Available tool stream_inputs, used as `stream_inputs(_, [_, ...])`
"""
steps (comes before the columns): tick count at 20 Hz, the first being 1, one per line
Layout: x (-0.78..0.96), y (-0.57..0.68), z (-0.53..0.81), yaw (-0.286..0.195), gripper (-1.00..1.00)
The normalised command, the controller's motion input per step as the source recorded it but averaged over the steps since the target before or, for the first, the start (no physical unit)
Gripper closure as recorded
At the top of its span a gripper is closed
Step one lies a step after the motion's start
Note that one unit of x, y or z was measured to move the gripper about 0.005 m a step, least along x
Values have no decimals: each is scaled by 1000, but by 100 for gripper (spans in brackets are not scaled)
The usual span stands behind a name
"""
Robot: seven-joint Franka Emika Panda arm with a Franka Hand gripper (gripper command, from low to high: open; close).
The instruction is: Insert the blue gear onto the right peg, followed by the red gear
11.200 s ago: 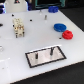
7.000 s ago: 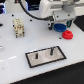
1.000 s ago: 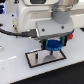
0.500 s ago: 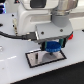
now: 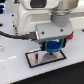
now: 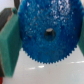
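The blue gear [image 5: 51,47] is a bright-blue toothed disc with a dark centre hole, lying flat and gripped at its rim, hanging low over the grey plate. Neither peg nor red gear is discernible.

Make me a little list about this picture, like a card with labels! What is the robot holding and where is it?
holding: blue gear, gripped between the green jaws
gripper: shut on the gear, over the plate
plate: grey with a black edge, on the white table
right peg: hidden behind the gripper
red gear: partly seen at the exterior view's right, not yet picked up
gear hole: shows in the wrist view, dark centre
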Motion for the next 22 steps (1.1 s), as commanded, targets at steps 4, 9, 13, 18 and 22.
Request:
stream_inputs(4, [182,-12,167,0,100])
stream_inputs(9, [62,-10,189,0,100])
stream_inputs(13, [215,49,145,0,100])
stream_inputs(18, [123,-114,0,0,100])
stream_inputs(22, [309,-189,0,0,100])
